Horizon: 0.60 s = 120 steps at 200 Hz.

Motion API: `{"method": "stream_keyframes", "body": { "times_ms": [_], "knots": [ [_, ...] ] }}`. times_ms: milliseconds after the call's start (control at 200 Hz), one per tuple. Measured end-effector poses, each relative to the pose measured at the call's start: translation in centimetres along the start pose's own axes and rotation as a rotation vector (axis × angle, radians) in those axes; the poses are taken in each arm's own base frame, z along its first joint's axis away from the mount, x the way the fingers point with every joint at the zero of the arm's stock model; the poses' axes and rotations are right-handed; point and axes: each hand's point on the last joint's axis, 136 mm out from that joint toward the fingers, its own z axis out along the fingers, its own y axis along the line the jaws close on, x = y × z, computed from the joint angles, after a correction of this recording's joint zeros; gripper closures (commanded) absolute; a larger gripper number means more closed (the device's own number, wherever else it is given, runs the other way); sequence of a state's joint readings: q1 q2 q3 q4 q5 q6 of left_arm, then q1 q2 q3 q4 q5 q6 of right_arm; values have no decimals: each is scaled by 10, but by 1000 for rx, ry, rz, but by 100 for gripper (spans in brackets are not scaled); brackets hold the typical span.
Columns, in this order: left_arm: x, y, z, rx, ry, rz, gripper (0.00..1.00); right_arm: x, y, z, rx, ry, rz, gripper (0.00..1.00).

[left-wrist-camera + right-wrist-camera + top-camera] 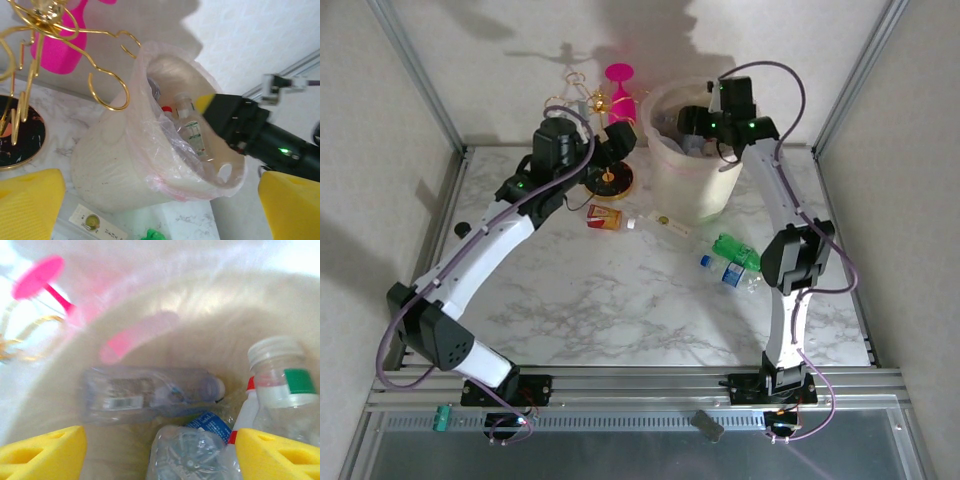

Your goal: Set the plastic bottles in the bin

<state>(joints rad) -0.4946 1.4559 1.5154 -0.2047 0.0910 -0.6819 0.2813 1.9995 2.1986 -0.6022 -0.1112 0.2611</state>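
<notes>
The bin (692, 185) stands at the back of the table, lined with thin plastic. My right gripper (695, 128) hangs over its mouth, open, with nothing between its yellow fingers (42, 452). Below it inside the bin (165, 325) lie plastic bottles: a blurred clear one (150, 395) on its side, a crushed one (192, 450) and a white-capped one with a green label (285, 385). My left gripper (620, 140) is open and empty just left of the bin (115, 170). On the table lie a red-labelled bottle (605, 217), a clear one (660, 224), a green one (735, 248) and a blue-labelled one (725, 272).
A gold wire stand (585, 95) with a pink glass (620, 90) rises left of the bin, its round dark base (608, 182) under my left wrist. Metal frame posts (420, 75) bound the table's back corners.
</notes>
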Motion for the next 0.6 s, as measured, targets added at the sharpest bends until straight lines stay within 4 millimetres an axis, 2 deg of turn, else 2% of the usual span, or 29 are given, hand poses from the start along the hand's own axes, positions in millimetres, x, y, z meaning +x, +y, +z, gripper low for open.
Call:
{"method": "stream_keyframes", "body": {
  "times_ms": [125, 190, 265, 381, 526, 601],
  "knots": [
    [-9, 8, -28, -23, -61, -70, 0, -36, 20, -64, -41, -131, -17, 24],
    [-11, 17, -39, -42, -90, -122, 1, -45, 30, -97, -69, -187, -18, 25],
    [-10, 33, -49, -72, -120, -212, 1, -43, 37, -129, -102, -236, -16, 26],
    [7, 71, -50, -154, -125, -349, 1, -15, 40, -165, -152, -264, 9, 26],
    [53, 134, -34, -304, -66, -504, 1, 34, 35, -192, -189, -252, 53, 27],
    [78, 165, -20, -378, -21, -570, 1, 52, 32, -201, -195, -248, 68, 27]
  ]
}}
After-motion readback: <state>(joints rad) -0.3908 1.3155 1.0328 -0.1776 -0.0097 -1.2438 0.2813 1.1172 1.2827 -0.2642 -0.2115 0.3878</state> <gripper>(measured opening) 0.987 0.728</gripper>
